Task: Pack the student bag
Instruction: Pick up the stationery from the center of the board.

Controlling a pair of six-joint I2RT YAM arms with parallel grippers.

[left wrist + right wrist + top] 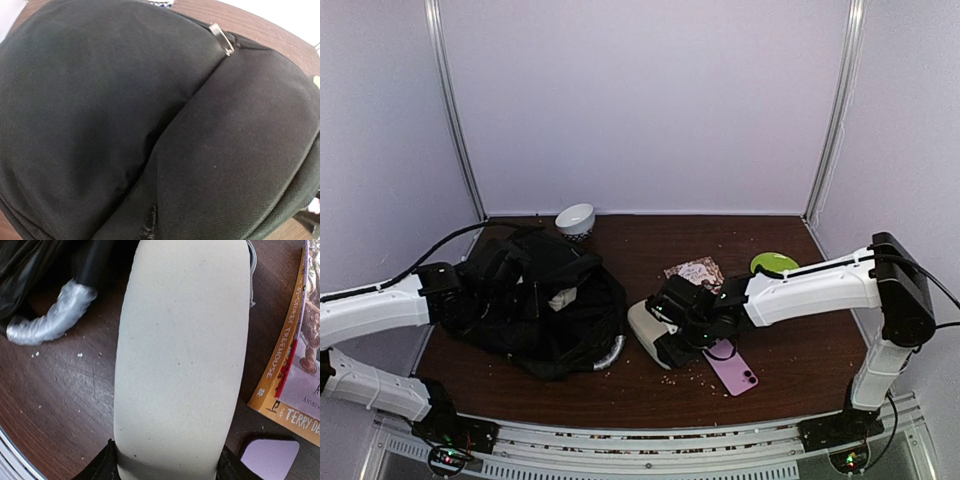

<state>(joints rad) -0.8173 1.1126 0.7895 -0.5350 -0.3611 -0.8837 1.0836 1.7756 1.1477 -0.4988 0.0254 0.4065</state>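
– Pale walls (640, 100) box in the brown tabletop (800, 340) on three sides. Where is the work?

– At the right pincer (166, 466). Its fingers (106, 467) flank the near end of a cream case (182, 355). Whether they are clenched on it or only set beside it, I cannot tell.

– And around it?

– From above, the grey-white handle (610, 352) of the student bag (535, 310) lies just beside the case at 9 o'clock. The bag itself is slumped beyond the handle, left of centre. A purple phone (732, 368) lies close at 4 o'clock and a paperback (695, 272) at 1 o'clock.

– The left pincer (490, 280)?

– Clenched, at the bag's 10 o'clock edge, apparently on a fold of fabric. Its fingers are hidden.

– How should this step go?

– I'd grip the case squarely across its width and lift it straight up before swinging toward 9 o'clock. That way it clears the handle and doesn't drag the phone. The bag looks floppy, so the left arm should hold its mouth up.

– Is there room?

– There is open wood toward 6 o'clock, up to the near edge. A white bowl (576, 219) at the bag's 12 o'clock and a green disc (772, 262) at 2 o'clock are well apart.
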